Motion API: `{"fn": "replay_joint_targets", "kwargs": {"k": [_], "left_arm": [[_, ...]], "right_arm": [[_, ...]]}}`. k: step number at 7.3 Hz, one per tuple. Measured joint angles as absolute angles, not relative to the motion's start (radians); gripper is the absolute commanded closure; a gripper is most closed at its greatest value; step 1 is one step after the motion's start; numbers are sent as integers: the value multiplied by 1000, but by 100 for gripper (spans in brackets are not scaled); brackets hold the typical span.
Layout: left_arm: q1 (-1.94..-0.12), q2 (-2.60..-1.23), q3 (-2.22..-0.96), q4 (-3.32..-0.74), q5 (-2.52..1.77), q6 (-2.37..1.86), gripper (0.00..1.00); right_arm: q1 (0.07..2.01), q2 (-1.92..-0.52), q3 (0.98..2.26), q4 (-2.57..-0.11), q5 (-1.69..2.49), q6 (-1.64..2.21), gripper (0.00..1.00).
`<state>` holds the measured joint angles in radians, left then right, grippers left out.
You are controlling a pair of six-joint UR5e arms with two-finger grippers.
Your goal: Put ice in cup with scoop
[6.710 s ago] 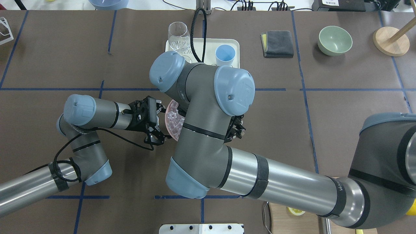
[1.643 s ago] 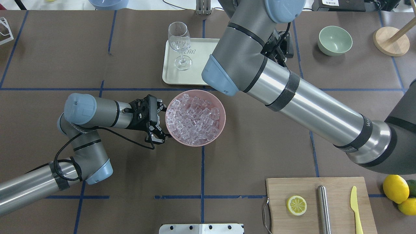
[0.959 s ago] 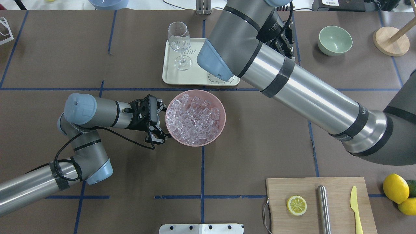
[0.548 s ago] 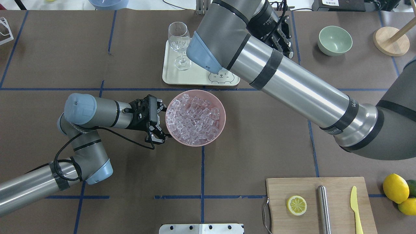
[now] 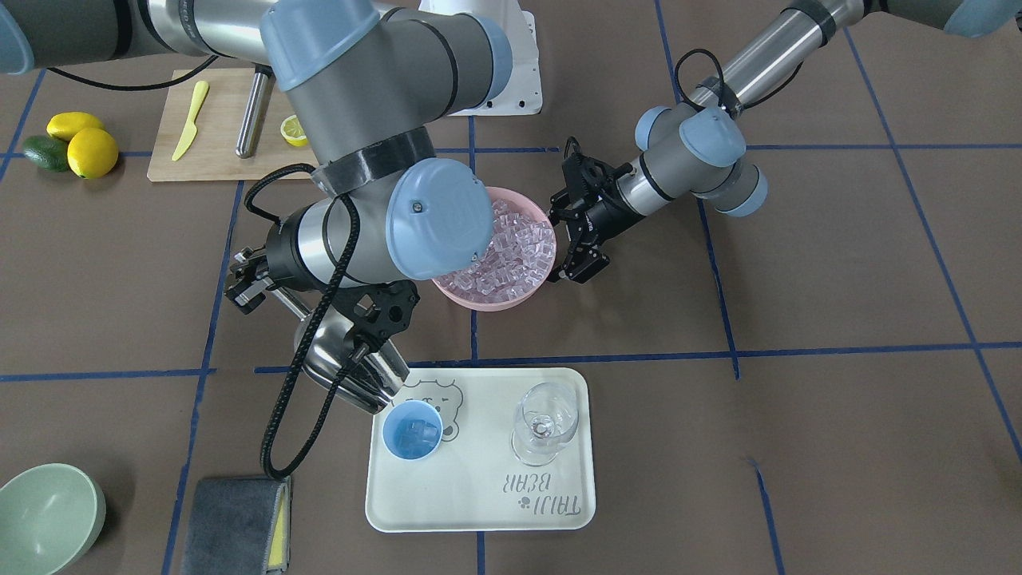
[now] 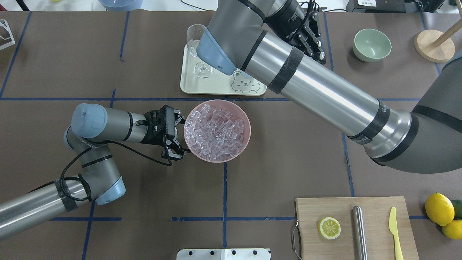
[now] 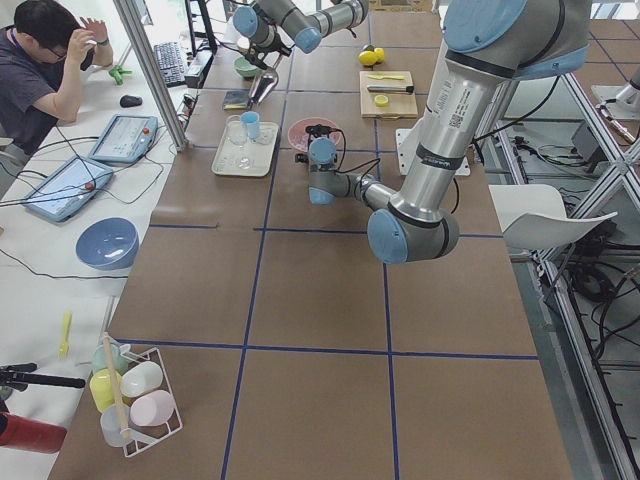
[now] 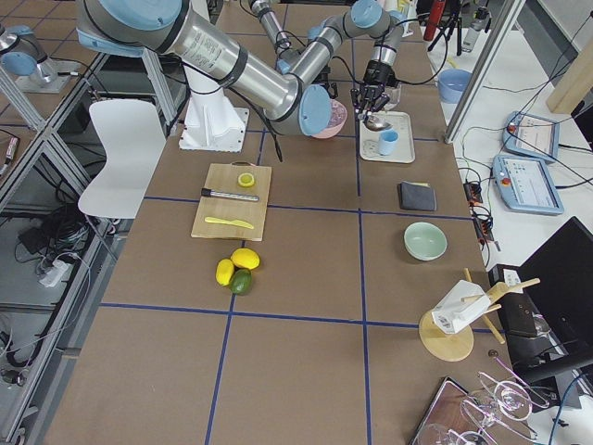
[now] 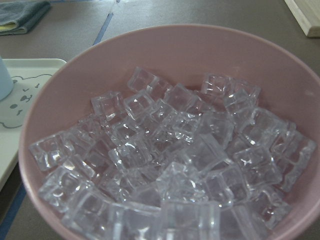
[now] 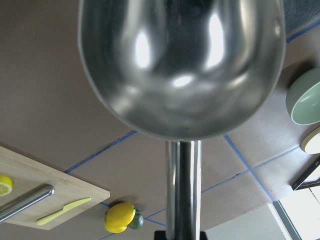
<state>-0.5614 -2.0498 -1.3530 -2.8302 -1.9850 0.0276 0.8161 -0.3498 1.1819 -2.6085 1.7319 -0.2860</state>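
Observation:
The ice (image 6: 216, 131) fills a pink bowl (image 6: 247, 142) at the table's middle; it also fills the left wrist view (image 9: 165, 165). The light-blue cup (image 5: 411, 431) stands on a white tray (image 5: 479, 499) and holds a few cubes. My right gripper (image 5: 254, 283) is shut on the handle of the steel scoop (image 5: 345, 363). The scoop is tilted with its mouth down at the cup's rim, and its trough (image 10: 180, 65) is empty. My left gripper (image 6: 177, 137) is open, with its fingers against the bowl's left rim. In the overhead view my right arm hides the cup and the scoop.
A wine glass (image 5: 545, 423) stands on the tray beside the cup. A green bowl (image 5: 44, 511) and a grey cloth (image 5: 235, 511) lie past the tray. A cutting board (image 6: 355, 227) holds a lemon slice, a steel cylinder and a yellow knife. Lemons (image 6: 438, 209) lie beside it.
My right arm has left the bowl and swung over the tray, now drifting further left over it. The left arm and the bowl have not moved.

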Motion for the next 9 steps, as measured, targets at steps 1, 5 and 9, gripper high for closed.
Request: {"fn": "replay_joint_targets", "kwargs": {"k": [1,5,9], "left_arm": [[-561,-2050,-1353,-2830,-1985,28,0],[-563,-2050,-1353,-2838,-1986,26,0],[-563,-2049,-1353,-2839,-1986,26,0]], "right_arm": [[817,-347,1181,-2612,1724,-295,100],[819,-314,1149,-2674,1631,-431,100],[831,-311,1155,-2649,1678,-429,100]]}}
